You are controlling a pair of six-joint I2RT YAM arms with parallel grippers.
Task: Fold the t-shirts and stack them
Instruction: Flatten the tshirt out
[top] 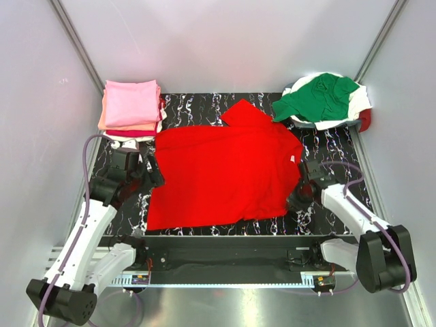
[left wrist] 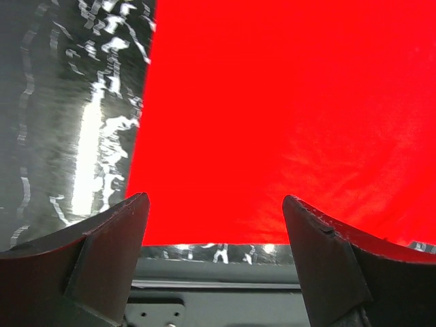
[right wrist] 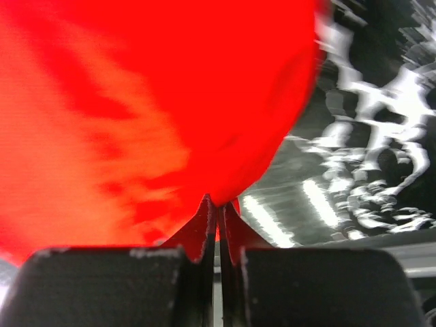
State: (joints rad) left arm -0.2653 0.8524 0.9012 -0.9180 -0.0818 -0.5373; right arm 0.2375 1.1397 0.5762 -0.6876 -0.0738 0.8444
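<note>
A bright red t-shirt (top: 225,170) lies spread on the black marbled table (top: 327,146). My right gripper (top: 298,199) is shut on its near right edge; in the right wrist view the red cloth (right wrist: 157,102) is pinched between the fingertips (right wrist: 219,204). My left gripper (top: 151,170) is open at the shirt's left edge, and the left wrist view shows the red cloth (left wrist: 286,116) ahead of the wide jaws (left wrist: 214,225), with nothing between them. A folded stack with the pink shirt (top: 131,102) on top sits at the far left.
A basket (top: 327,122) at the far right holds the green shirt (top: 320,95) over white and dark red cloth. White walls enclose the table on three sides. A metal rail (top: 225,252) runs along the near edge.
</note>
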